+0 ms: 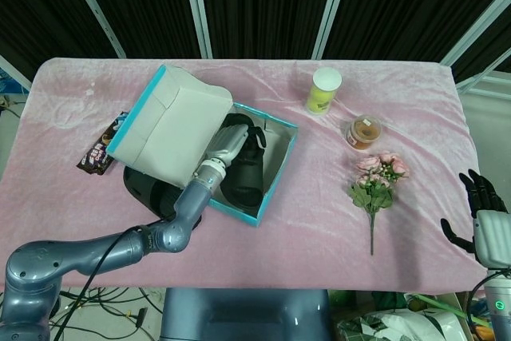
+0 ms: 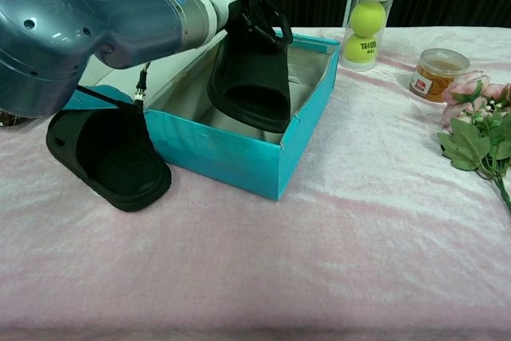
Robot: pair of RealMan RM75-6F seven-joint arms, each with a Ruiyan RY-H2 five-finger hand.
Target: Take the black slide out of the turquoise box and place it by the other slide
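The turquoise box point(image 1: 275, 167) point(image 2: 231, 152) stands left of the table's middle with its pale lid point(image 1: 172, 121) tipped back. My left hand point(image 1: 229, 142) point(image 2: 254, 15) reaches into it and grips the upper end of a black slide point(image 1: 243, 177) point(image 2: 251, 77). That slide hangs tilted, its lower end level with the box's rim. The other black slide point(image 1: 148, 189) point(image 2: 108, 157) lies flat on the pink cloth against the box's left side. My right hand point(image 1: 481, 215) hovers past the table's right front corner, fingers apart, holding nothing.
A tube of tennis balls point(image 1: 323, 90) point(image 2: 367, 13) and a small jar point(image 1: 363, 132) point(image 2: 435, 73) stand at the back right. A pink flower sprig point(image 1: 375, 185) point(image 2: 475, 125) lies right of the box. A snack packet point(image 1: 100, 149) lies at the left.
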